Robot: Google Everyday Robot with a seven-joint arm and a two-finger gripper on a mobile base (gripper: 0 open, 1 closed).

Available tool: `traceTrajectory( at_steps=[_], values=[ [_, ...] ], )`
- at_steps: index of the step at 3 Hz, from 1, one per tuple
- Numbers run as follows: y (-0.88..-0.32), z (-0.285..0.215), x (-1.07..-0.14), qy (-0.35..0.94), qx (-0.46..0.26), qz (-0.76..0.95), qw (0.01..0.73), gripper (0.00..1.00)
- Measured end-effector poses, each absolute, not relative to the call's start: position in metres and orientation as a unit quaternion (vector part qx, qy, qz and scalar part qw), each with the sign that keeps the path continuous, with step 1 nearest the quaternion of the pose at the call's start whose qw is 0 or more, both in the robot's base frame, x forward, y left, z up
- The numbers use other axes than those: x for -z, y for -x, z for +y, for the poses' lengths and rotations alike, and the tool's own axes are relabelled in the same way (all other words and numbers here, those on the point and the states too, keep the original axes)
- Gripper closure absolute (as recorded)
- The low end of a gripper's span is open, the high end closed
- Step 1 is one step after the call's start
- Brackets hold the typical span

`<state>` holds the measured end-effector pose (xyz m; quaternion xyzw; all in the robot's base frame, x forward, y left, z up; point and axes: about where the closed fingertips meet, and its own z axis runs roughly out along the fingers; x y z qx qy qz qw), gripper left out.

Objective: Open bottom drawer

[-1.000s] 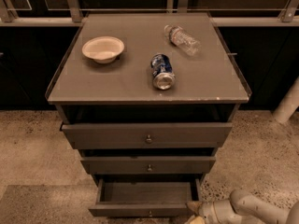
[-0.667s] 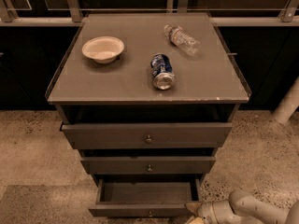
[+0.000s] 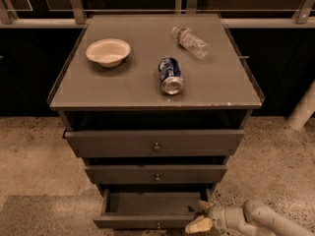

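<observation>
**Booth:** Where's the bottom drawer [image 3: 142,222] right now?

**Me:** Lowest of the three, under the table's [image 3: 142,90] front edge. It's already pulled out, with its dark inside showing. The middle drawer [image 3: 156,174] and top drawer [image 3: 155,142] sit further in above it.

**Booth:** And your claw [image 3: 201,215]?

**Me:** Down low, below the table's front right corner and right at the drawer's right front end. My fingertips [image 3: 199,225] are spread. One looks to be just behind the front panel and the other just in front of it. I can't tell whether they actually press on it.

**Booth:** So which way does the drawer lie from you?

**Me:** Its front panel runs parallel to the table's front edge. It stretches away from my claw toward the left-edge side, with the little knob [image 3: 158,225] midway along. I judge that any further pull has to go straight out from that front edge. I'm at one end rather than at the knob, so a skewed tug could rack the drawer.

**Booth:** Any change from a second ago?

**Me:** Only a slight shift of my claw. The drawer is out the same amount and my claw is at the same corner. The paper bowl [image 3: 108,51], soda can [image 3: 170,76] and water bottle [image 3: 191,42] are unmoved on top.
</observation>
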<state>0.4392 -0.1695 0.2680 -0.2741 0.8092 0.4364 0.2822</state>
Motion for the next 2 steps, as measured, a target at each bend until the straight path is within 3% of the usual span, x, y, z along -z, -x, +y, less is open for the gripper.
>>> traceTrajectory(
  at_steps=[2],
  values=[
    [-0.433,-0.161,-0.25,0.271,-0.438,0.814,0.27,0.0]
  ],
)
